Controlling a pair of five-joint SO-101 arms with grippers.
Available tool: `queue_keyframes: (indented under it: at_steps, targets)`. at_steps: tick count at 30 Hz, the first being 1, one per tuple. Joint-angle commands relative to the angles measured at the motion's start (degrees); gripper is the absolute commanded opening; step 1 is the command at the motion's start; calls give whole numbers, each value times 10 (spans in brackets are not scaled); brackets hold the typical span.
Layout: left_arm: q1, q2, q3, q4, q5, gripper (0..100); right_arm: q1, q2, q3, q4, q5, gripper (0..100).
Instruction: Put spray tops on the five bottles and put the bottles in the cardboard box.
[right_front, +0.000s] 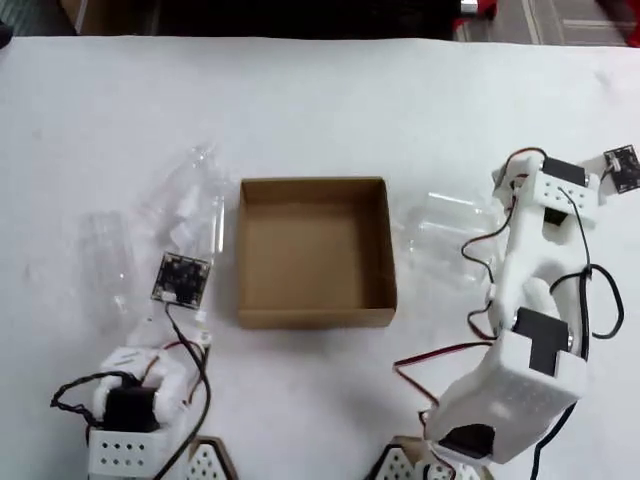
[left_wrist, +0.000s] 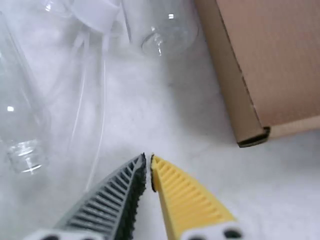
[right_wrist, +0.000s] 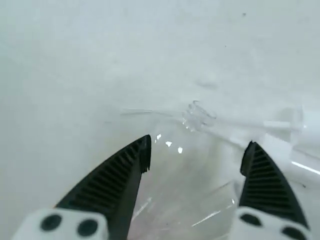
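Observation:
The open cardboard box (right_front: 382, 250) stands mid-table with nothing inside. Several clear bottles lie on their sides: two to the left of it (right_front: 195, 195) (right_front: 105, 255) and some to the right (right_front: 450, 235). My left gripper (left_wrist: 148, 160) is shut with nothing in it, low over the table near the box's corner (left_wrist: 250, 135). A bottle's neck (left_wrist: 25, 157) and a white spray top (left_wrist: 95, 10) with its thin tube (left_wrist: 87, 115) lie ahead of it. My right gripper (right_wrist: 197, 152) is open, its fingers on either side of a lying clear bottle (right_wrist: 195, 190). A white spray top (right_wrist: 305, 125) lies beside that bottle.
The left arm (right_front: 130, 400) sits at the table's front left, the right arm (right_front: 530, 300) at the front right, stretched toward the far side. Red and black cables trail from both. White table surface lies beyond the box.

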Motion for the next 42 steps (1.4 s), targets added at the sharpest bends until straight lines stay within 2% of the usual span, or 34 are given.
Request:
queue_keyframes:
  at_steps: [1,15,21,26,29,34,36,39,42]
  targets:
    - [-2,-4,1,-12,6,24,2,-9,-9,-10,-4,272]
    - [-2,-4,1,-11,4,24,7,53,-10,-42,-5,272]
    - [-2,-4,1,-11,4,24,5,50,-17,-36,1,165]
    - [-2,-4,1,-11,4,24,7,49,-18,-34,1,159]
    - [-2,-4,1,-11,4,24,7,42,-41,10,6,159]
    - [-2,-4,1,-11,5,24,7,-15,-118,148,129,159]
    - [-2,-4,1,-11,5,24,3,-41,-142,181,226,159]
    - [-2,-4,1,-11,6,24,-8,-63,-169,189,409,159]
    - [-2,-4,1,-11,6,24,-13,-63,-164,193,535,159]
